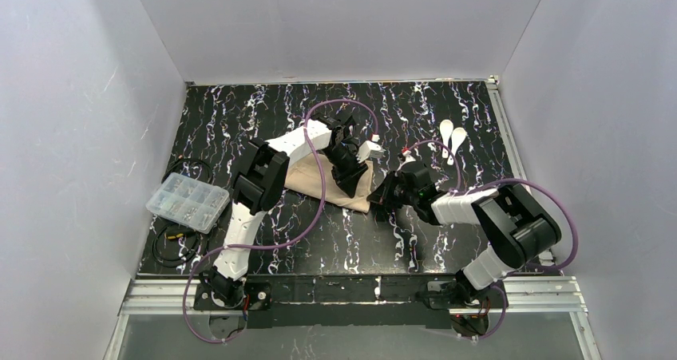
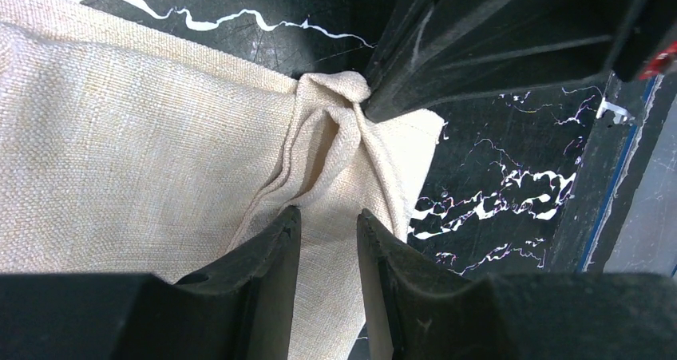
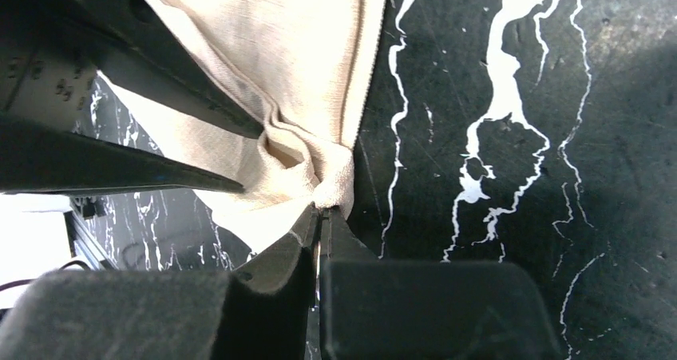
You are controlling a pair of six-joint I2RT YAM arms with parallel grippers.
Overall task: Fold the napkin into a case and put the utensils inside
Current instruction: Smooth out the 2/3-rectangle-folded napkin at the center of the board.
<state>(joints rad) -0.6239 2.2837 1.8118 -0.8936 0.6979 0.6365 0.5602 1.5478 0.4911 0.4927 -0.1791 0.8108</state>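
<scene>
At the left edge of the black marbled table (image 1: 239,112) we see a clear compartment box (image 1: 188,201), right against the coiled black cables. Toward the middle lies the napkin (image 1: 305,178), a tan cloth partly hidden under the left arm. The left gripper (image 2: 329,224) points down over its right end. In the left wrist view its fingers (image 2: 267,252) stand slightly parted and clamp nothing, and flat cloth shows through the narrow gap. A raised crease runs from that gap up to the bunched corner. Just right of it, the right gripper (image 3: 322,216) is clenched on that corner. In the right wrist view the cloth gathers into a small knot exactly at its tips, at the napkin's edge beside bare table. Further right, in the upper right of the overhead view, the utensils (image 1: 449,132) lie side by side, clear of the cloth and both grippers.
</scene>
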